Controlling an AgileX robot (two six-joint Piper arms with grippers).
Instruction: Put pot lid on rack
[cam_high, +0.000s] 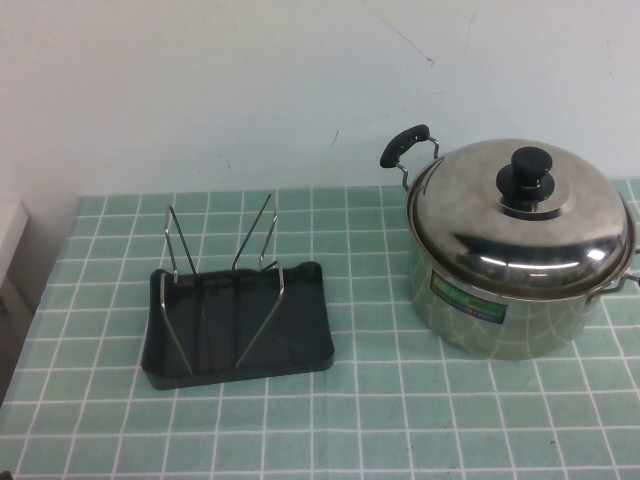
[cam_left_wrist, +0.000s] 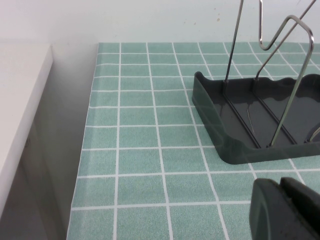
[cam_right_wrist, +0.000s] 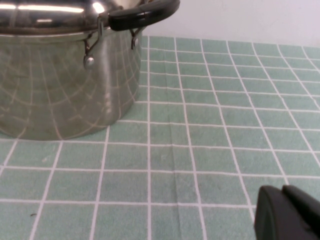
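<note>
Left wrist view has the left gripper nearest the lens, its dark fingers pressed together with nothing between them, hovering above the green checked tablecloth just short of the rack. Beyond it the rack's dark tray sits flat on the cloth with its thin wire dividers standing upright and bare. In the right wrist view the right gripper is likewise closed on nothing, above the cloth and well apart from the steel pot. From the high camera, neither arm shows. The pot stands to the right of the rack, apart from it, and the pot lid rests on the pot, black knob up.
</note>
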